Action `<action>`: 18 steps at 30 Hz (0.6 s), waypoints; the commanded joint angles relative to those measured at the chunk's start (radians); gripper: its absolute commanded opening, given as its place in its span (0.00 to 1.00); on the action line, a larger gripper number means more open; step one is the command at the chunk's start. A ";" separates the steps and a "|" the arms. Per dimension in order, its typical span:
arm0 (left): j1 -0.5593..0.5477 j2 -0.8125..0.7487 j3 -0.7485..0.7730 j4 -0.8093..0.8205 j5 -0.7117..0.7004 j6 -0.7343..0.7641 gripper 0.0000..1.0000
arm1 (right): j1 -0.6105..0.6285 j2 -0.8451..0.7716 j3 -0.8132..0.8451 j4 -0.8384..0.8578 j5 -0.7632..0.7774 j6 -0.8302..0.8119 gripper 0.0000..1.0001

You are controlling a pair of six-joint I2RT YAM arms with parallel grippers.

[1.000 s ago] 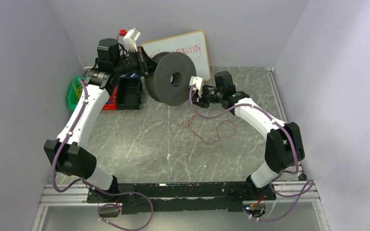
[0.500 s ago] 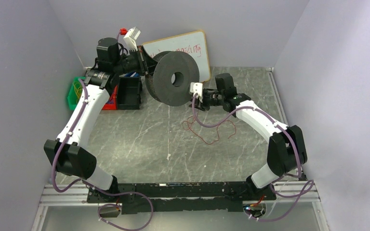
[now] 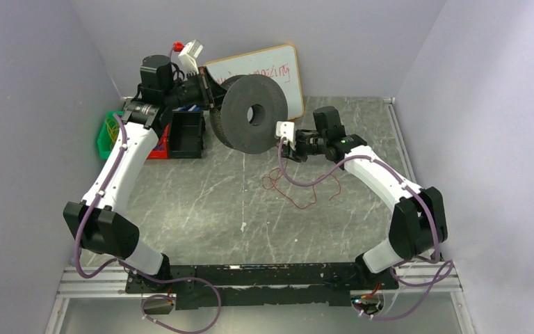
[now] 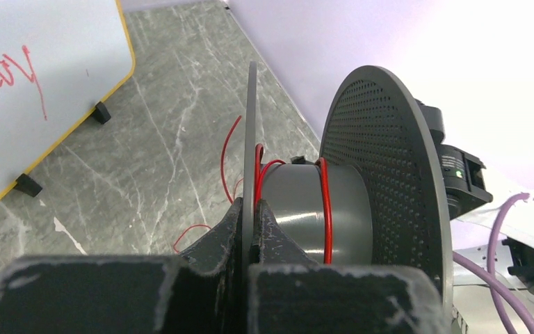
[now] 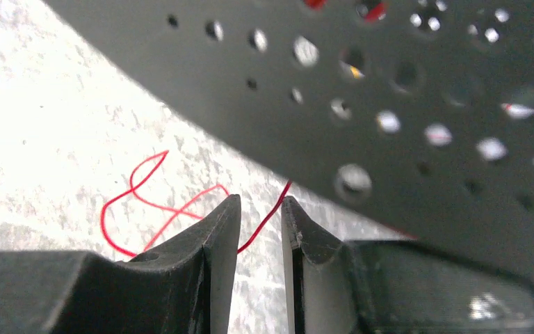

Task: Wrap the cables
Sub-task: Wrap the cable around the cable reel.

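Spool gripped for winding — red cable fed through the right end effector

The left end effector (image 4: 250,224) is clamped on the thin rim of one flange of the black perforated spool (image 3: 250,115), holding it with its axis roughly level, probably so that turns can be laid on freely. A few turns of the red cable (image 4: 325,209) sit on the grey hub, and the rest lies in loose curls on the marbled surface (image 3: 201,202) below and to the right. The right end effector (image 5: 259,229), just beside the spool's lower edge, has its fingers slightly apart with the cable running through the gap — a guide rather than a pinch, I judge. The whiteboard (image 3: 264,66) behind bears red handwriting, which is too small to read. No brand shows.
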 commanded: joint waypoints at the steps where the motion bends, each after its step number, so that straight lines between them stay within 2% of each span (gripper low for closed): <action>1: 0.007 -0.052 0.054 0.007 -0.055 0.003 0.03 | -0.005 -0.104 0.001 0.011 0.069 0.009 0.31; 4: 0.010 -0.043 0.035 0.040 -0.037 -0.019 0.03 | 0.003 -0.161 -0.072 0.090 0.101 0.021 0.32; 7: 0.010 -0.033 0.025 0.068 -0.021 -0.040 0.03 | 0.012 -0.177 -0.079 0.095 0.115 0.028 0.34; 12: 0.010 -0.028 0.030 0.069 -0.017 -0.041 0.03 | 0.018 -0.159 -0.066 0.072 0.053 0.024 0.46; 18: 0.010 -0.030 0.011 0.131 0.054 -0.091 0.02 | 0.019 -0.107 -0.068 0.187 0.031 0.100 0.55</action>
